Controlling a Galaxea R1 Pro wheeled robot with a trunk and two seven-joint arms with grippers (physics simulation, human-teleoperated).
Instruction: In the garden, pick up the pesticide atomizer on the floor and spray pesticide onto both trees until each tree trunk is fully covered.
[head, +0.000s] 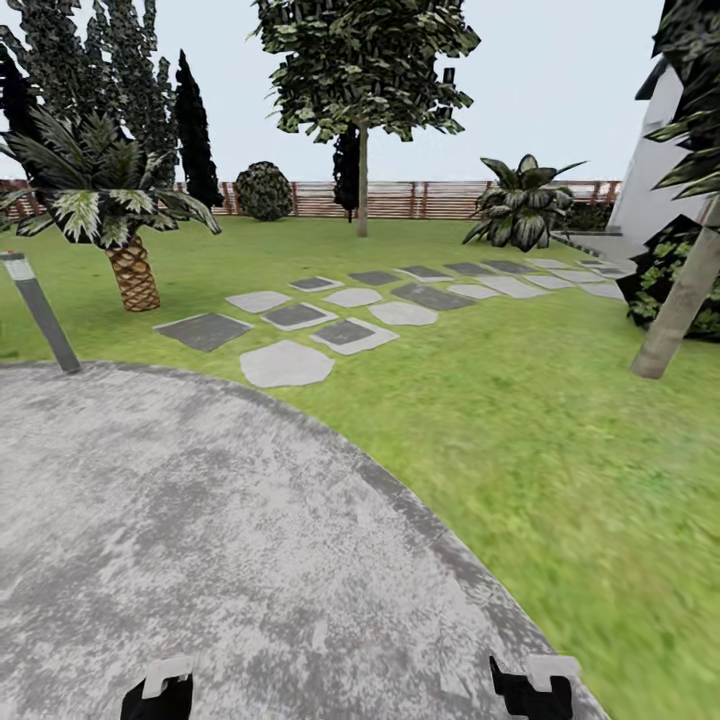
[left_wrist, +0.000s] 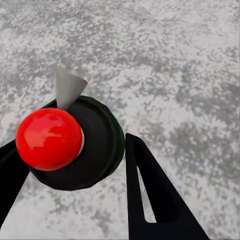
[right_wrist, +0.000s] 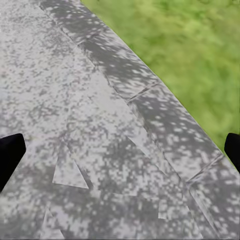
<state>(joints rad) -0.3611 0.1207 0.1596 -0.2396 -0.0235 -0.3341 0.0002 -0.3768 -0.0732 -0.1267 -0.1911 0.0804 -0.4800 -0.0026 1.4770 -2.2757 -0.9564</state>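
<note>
The left hand (left_wrist: 75, 165) is clamped around the dark round-bodied pesticide atomizer with a red ball cap (left_wrist: 49, 138), which looks rigid, light and smooth, best held around its body. The right hand (right_wrist: 120, 150) hangs spread and empty over mottled grey paving (right_wrist: 75, 100). Far ahead across the grass stands a grey-tan tree trunk (head: 362, 180), another leaning off to the right (head: 680, 300).

Count of what stands and lies in the garden, head view

One round grey paved pad (head: 200, 540); one grass lawn (head: 560, 440); one slatted wooden fence (head: 440, 198) along the back. About twenty flat stepping stones (head: 285, 364) in a band, the far ones too small to count surely. Two trees with pale bare trunks: one by the fence (head: 362, 180), one leaning at right (head: 680, 300). One short palm with cross-hatched trunk (head: 133, 272). One round shrub (head: 264, 191); one broad-leaved plant (head: 520, 205). One grey post (head: 42, 312). Two grippers: left gripper (head: 158, 695), right gripper (head: 533, 688). One red-knobbed black atomizer (left_wrist: 70, 145), left wrist view.
</note>
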